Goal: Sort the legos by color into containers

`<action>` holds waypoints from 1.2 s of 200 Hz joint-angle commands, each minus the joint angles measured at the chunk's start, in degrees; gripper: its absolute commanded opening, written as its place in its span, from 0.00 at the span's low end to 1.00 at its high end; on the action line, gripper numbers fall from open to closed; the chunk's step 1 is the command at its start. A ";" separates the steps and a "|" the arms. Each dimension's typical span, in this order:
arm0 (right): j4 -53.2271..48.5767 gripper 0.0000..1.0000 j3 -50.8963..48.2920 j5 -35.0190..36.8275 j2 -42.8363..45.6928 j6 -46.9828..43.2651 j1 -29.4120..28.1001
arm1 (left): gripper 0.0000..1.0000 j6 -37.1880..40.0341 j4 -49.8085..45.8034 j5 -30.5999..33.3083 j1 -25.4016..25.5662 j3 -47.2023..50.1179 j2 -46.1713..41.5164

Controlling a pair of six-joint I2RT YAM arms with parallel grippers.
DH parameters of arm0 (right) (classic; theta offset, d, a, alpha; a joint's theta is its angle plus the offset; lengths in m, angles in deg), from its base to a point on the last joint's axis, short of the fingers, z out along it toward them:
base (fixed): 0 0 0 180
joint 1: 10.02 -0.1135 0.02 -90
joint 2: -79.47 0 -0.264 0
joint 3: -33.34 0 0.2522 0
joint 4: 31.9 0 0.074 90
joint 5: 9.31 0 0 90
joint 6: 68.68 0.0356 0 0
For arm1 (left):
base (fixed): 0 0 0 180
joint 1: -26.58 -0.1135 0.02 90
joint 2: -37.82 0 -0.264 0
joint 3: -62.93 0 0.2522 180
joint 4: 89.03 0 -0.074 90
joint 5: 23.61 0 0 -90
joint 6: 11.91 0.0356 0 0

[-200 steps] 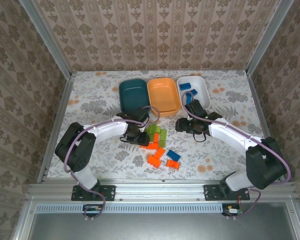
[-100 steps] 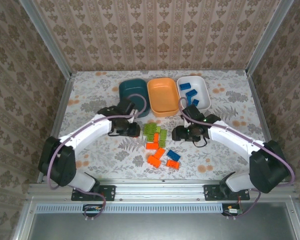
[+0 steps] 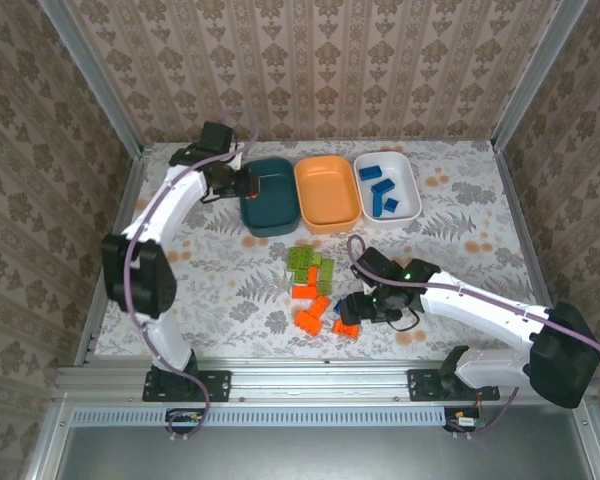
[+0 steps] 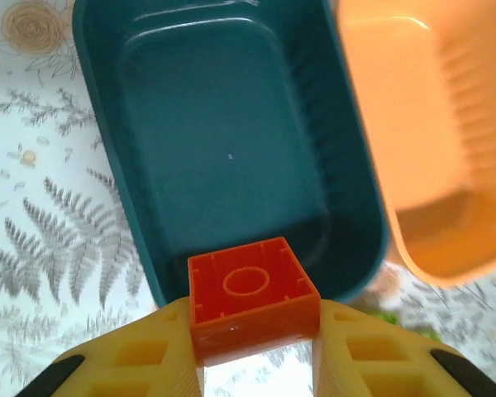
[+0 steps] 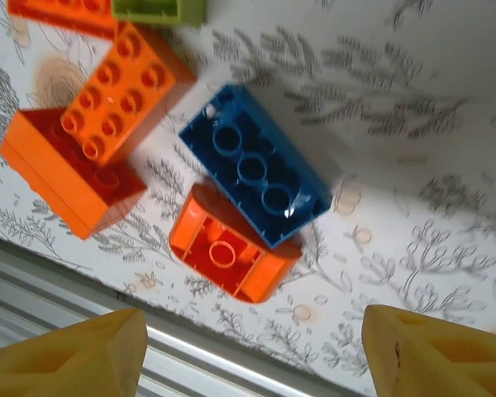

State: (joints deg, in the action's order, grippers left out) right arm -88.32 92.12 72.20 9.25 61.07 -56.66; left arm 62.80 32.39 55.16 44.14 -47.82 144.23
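My left gripper is shut on a small orange lego and hangs over the left rim of the dark teal container, which has nothing in it. Beside it stand the orange container and the white container, which holds four blue legos. My right gripper hovers open over a blue lego that leans on a small upturned orange lego. The right gripper has nothing between its fingers.
A loose pile lies mid-table: green legos and orange legos. A studded orange lego rests on a bigger orange block. The table's front rail runs just in front of the right gripper. Patterned walls enclose the table.
The left arm swung from the pile to the back left, carrying the orange lego to the teal container. The right arm came forward from near the white container to the front legos, jaws wider.
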 commanded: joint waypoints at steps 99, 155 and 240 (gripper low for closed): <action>3.63 0.81 0.07 8.26 -11.26 14.22 -11.53 | 0.35 5.18 -5.80 1.06 0.10 -17.19 22.04; 3.43 0.83 2.34 13.49 -13.91 18.61 -13.13 | 0.49 5.18 -6.69 -0.15 0.19 -18.53 23.60; 4.48 0.85 4.02 16.84 -15.64 20.78 -11.30 | 0.64 3.66 -7.55 -1.52 0.76 -15.41 13.82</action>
State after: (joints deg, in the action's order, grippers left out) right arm -84.47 94.58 86.58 -4.84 80.30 -68.72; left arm 67.35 26.51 54.82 44.23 -64.52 166.57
